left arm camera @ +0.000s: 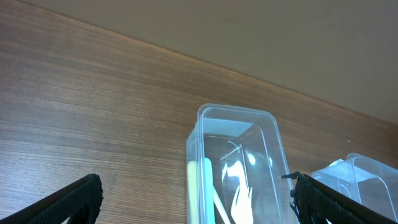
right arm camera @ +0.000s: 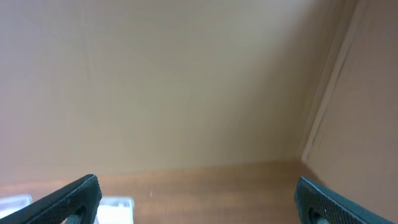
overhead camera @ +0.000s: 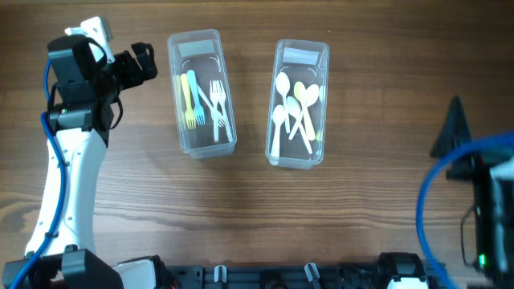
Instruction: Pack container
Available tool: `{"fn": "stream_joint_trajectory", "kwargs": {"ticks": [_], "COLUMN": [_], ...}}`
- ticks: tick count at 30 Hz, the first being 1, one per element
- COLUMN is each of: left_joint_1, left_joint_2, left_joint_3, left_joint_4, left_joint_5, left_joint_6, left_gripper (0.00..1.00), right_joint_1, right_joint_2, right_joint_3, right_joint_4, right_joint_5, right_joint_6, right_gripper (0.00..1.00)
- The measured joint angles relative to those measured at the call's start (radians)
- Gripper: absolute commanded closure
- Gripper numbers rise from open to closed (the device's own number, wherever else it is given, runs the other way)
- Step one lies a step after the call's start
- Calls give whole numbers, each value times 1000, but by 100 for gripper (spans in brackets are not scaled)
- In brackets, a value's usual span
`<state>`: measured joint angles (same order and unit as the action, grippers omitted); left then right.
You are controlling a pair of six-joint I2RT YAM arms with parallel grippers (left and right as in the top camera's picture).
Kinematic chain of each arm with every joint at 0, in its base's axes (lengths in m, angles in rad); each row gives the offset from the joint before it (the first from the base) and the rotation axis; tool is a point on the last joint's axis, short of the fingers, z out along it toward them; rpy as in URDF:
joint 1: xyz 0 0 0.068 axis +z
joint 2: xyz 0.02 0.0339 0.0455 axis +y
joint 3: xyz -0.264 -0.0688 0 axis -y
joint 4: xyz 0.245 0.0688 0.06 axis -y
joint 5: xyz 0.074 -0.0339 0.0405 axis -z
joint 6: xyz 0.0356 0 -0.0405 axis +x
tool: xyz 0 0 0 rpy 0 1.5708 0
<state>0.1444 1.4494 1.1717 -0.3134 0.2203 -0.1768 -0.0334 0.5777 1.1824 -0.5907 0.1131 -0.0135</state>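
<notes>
The left pincer (overhead camera: 147,63) stands wide and empty over the brown wooden table (overhead camera: 361,209). Its jaws point at the clear rectangular plastic container (overhead camera: 173,96) of yellow, blue and white plastic forks (overhead camera: 201,100), which sits just ahead of its fingertips without touching them. A second clear plastic container (overhead camera: 324,104), holding white and cream plastic spoons (overhead camera: 291,108), lies beyond the first, farther from that pincer. The right pincer (right arm camera: 196,202), likewise spread wide with nothing between its fingers, hangs well apart from both containers, facing a plain beige wall (right arm camera: 186,81).
</notes>
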Motion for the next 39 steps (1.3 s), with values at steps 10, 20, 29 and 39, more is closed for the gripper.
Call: {"fn": "stream_joint_trajectory", "kwargs": {"ticks": [10,20,29,39], "left_joint_1": [0,0,0,0], "left_joint_2": [0,0,0,0], "left_joint_3": [0,0,0,0], "left_joint_4": [0,0,0,0], "left_joint_5": [-2,-7,-8,-8], "left_joint_6": [0,0,0,0], "left_gripper": [0,0,0,0], "right_joint_1": [0,6,6,6], "right_joint_2": [-236,-492,-555,-558], "right_joint_3": [-6,-370,-805,-1085], "right_joint_4": [-116,-109,344,529], "right_joint_5": [-2,-119,-242,-256], "right_joint_6": [-3,131,153,153], "right_gripper": [0,0,0,0]}}
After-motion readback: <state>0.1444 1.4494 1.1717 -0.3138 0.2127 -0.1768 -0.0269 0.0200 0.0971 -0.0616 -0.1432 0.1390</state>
